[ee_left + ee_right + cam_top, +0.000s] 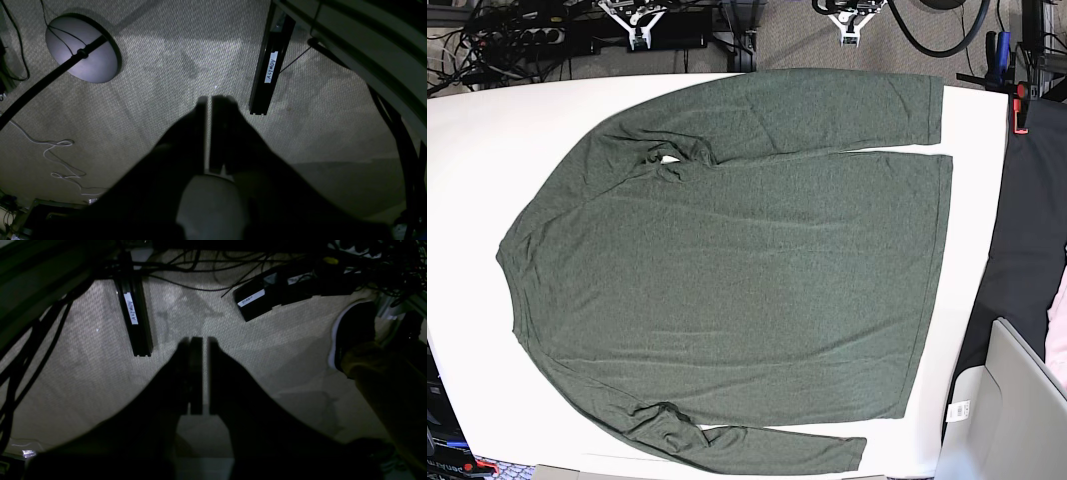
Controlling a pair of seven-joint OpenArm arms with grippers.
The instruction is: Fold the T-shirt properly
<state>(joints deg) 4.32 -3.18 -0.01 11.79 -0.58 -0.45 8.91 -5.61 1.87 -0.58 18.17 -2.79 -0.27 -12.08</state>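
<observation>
T-shirt (737,280) fabric, a dark heathered olive green, lies spread flat across the white table (487,150) in the base view and covers most of it. Its neck end points to the left edge of the picture and its hemmed bottom edge runs down the right side. One long sleeve lies straight along the far side, its cuff reaching toward the far right corner; the other sleeve runs along the near edge, its cuff ending near the right of the near side. A small pucker of cloth sits where the far sleeve joins the body. To the right of the table hangs a black cloth (1027,240).

Neither arm is over the table. The left wrist view looks down at a woven carpet floor (173,66), with the left arm's fingers (209,100) pressed together, only a thin slit of light between them, holding nothing. Beyond them lie a round lamp base (81,50) at the far left, a black rail (270,66) with a white label at the right, and a white cable (56,156) on the left.

The right wrist view shows the same carpet, with the right arm's fingers (199,340) likewise closed and empty. A labelled black rail (133,313) lies to the left, a black box (257,303) farther right, and a dark shoe (353,330) at the right edge.
</observation>
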